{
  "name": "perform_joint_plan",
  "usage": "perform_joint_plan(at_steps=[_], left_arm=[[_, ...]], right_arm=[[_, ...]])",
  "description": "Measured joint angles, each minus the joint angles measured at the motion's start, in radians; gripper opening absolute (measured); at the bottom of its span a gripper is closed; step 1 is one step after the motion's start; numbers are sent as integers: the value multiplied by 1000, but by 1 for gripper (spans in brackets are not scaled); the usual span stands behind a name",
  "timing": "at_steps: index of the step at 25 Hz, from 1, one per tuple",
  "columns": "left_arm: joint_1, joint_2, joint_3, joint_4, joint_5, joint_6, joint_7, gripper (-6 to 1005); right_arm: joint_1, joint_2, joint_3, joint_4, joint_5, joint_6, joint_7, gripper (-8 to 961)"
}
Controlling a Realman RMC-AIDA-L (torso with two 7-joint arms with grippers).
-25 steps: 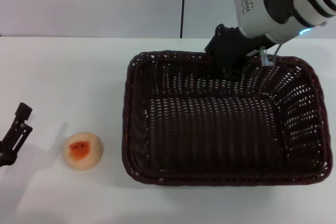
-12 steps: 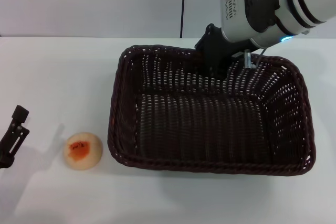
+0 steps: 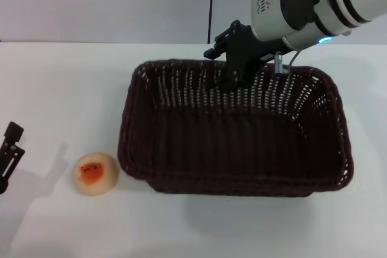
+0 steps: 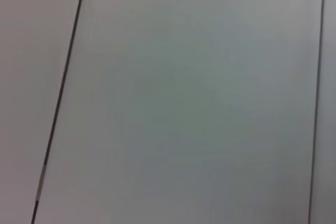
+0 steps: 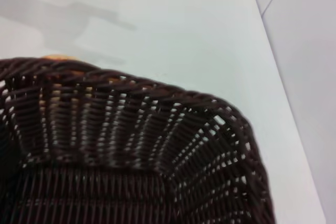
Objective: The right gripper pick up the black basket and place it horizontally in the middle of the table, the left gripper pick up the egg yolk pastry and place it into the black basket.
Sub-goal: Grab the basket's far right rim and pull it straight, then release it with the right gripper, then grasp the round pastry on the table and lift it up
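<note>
Right pincer (image 3: pixel 233 72): positioned at the far rim of the black basket (image 3: pixel 233 128), near the middle of that rim, and opening. The bulky white arm enters from the upper right of the head view. The basket occupies the centre-right of the tabletop (image 3: pixel 72 83), long axis running left to right; whether its base touches the tabletop cannot be determined. The near wall appears blurred.

Left pincer (image 3: pixel 8 149): located at the left edge of the head view, above the tabletop, well apart from the basket. It stands wide open.

Egg yolk pastry (image 3: pixel 95 173): resting on the tabletop just beside the basket's near-left corner, between the left pincer and the basket, orange-red patch facing up.

Right wrist view: shows a basket corner (image 5: pixel 157 150) with open-weave sloped walls; a sliver of orange is visible beyond the rim.

Left wrist view: shows only a plain pale panelled surface.
</note>
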Motion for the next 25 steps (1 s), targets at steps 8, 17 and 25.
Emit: perform_joint_plan(at_steps=[8,17,25], left_arm=[[5,1,5,6,6,16,-5,828],[1,4,140,192,10,-9,-229,827],[-33,4,303,282,10,-106,-294,827]], right_arm=[[-64,3,-26,-113,30,14,21,640],[-369,-2,-18,-404,415,110,16,659],[-612,-1,-20,-409,859,125,-123,660]])
